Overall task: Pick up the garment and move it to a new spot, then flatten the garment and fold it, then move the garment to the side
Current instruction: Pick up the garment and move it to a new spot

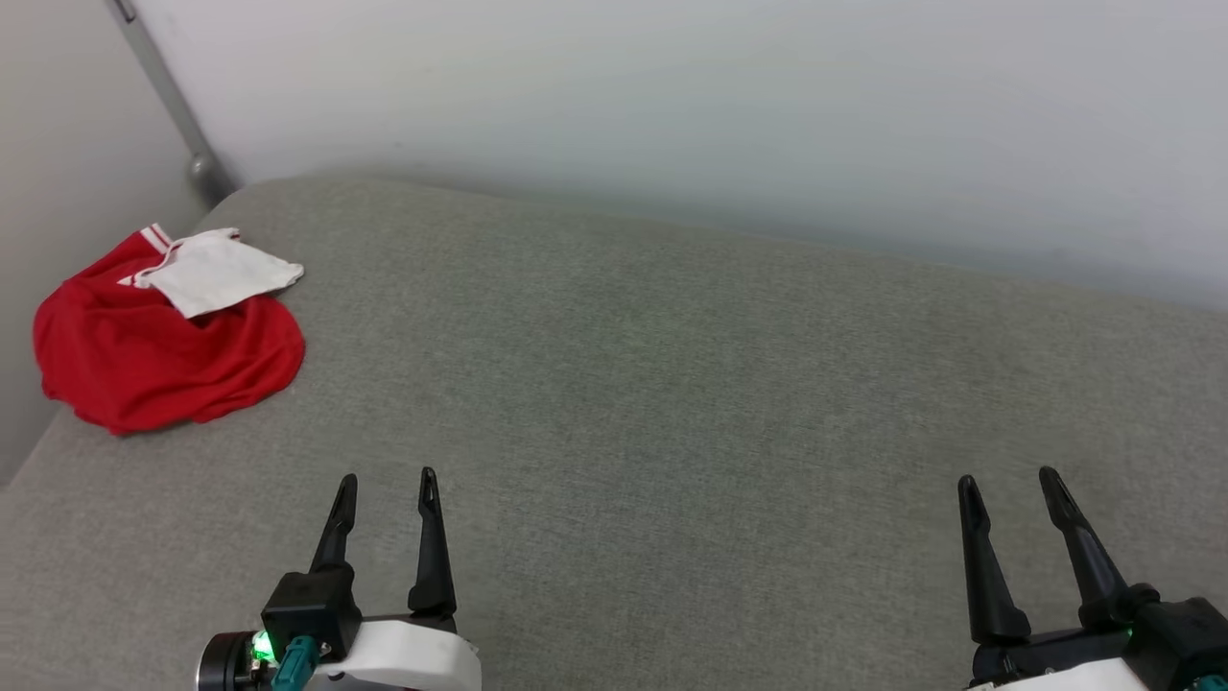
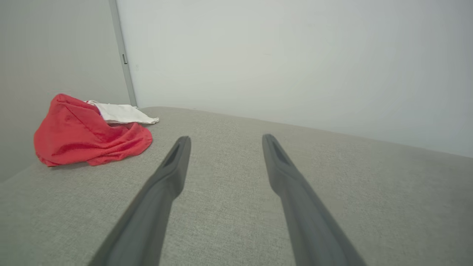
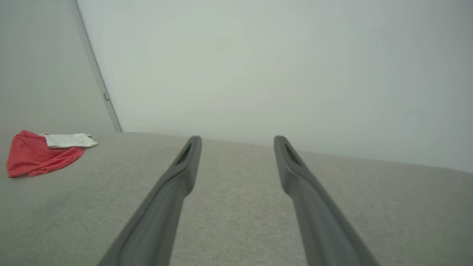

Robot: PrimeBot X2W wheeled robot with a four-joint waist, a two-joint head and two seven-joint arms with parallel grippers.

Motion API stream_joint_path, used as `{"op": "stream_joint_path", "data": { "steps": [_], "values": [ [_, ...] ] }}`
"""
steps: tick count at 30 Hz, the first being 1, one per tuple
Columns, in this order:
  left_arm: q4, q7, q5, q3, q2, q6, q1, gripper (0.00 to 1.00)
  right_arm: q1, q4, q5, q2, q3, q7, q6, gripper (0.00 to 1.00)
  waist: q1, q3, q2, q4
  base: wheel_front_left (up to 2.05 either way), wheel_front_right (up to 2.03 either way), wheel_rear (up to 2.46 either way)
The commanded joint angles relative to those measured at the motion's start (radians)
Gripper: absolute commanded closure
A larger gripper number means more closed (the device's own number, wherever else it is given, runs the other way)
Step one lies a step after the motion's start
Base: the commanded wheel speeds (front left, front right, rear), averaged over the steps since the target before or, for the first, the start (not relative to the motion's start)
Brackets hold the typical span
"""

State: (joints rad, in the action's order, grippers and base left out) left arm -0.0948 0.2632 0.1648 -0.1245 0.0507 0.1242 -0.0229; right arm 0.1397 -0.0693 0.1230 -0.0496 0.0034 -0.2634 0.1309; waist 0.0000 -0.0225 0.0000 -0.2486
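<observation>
As the head view shows the garment (image 1: 163,355) bunched at the far left of the cushion (image 1: 672,384), well apart from your left gripper (image 1: 387,477) and right gripper (image 1: 1007,477), and both wrist views show them spread wide and empty, picking up looks like your first step, so reach left.

Bare grey cushion (image 1: 672,384) runs from the left pincer (image 1: 387,477) and right pincer (image 1: 1007,477) to the back wall (image 1: 672,115); the garment (image 1: 144,355) is heaped at its far left corner, close against the side wall (image 1: 58,144), near the corner post (image 1: 168,91)
</observation>
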Motion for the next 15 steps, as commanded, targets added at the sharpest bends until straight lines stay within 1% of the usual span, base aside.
{"op": "stream_joint_path", "data": {
  "steps": [1, 15],
  "values": [
    [0.003, 0.003, 0.004, 0.0, -0.001, 0.003, 0.008, 0.0, -0.01, -0.004, -0.006, -0.001, -0.001, -0.002, 0.0, 0.0, 0.0, -0.007, 0.0, -0.026, 0.0, 0.0, 0.0],
    [0.012, 0.003, 0.027, 0.019, -0.001, 0.032, 0.019, 0.0, -0.021, -0.012, -0.033, -0.001, 0.008, -0.002, 0.0, 0.0, 0.0, -0.033, 0.0, -0.185, 0.0, 0.0, 0.0]
  ]
}}
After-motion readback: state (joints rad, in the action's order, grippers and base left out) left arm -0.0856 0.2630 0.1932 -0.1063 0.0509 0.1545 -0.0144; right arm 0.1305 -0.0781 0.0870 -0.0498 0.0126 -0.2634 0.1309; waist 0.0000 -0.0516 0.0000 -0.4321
